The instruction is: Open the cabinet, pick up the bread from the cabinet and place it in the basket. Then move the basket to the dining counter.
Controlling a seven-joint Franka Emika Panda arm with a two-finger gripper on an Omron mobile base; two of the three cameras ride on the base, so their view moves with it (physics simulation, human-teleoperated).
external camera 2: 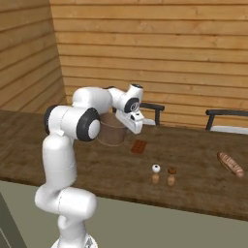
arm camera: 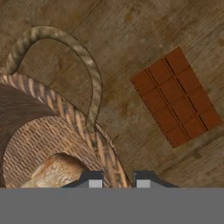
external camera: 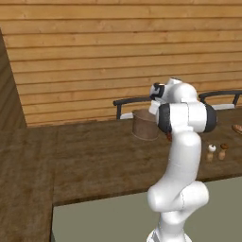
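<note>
on the dining counter (external camera 2: 193, 160), basket (external camera 2: 112, 130) standing upright with bread (arm camera: 54, 171) already inside, a tan lump low in the woven bowl as seen from the hand view. pincer (arm camera: 117, 183) right over the near rim, tips close together and straddling the woven wall, so likely pinching the basket rim; contact itself hidden at the frame edge, can't confirm. handle loop lying flopped outward over the table, not in the grip.

step in hand, judged: setting the basket down on the table, close to task end. doing it well: check base flat on the wood, then spread the tips fully and lift straight up along the rim wall. no sideways pull, or the tapered basket tips and dumps the bread. keep clear of the handle loop on retreat, easy snag.

around: chocolate bar (arm camera: 177, 97) flat on the table just beside the basket, on the arm's exit side; avoid sweeping low over it. salt and pepper shakers (external camera 2: 163, 175) nearer the table's front edge, apart from the basket. long flat loaf (external camera 2: 230, 164) well off to the right. chairs (external camera 2: 226, 115) behind the far edge, wooden plank wall (external camera 2: 169, 48) beyond. nothing blocking a vertical retreat.
</note>
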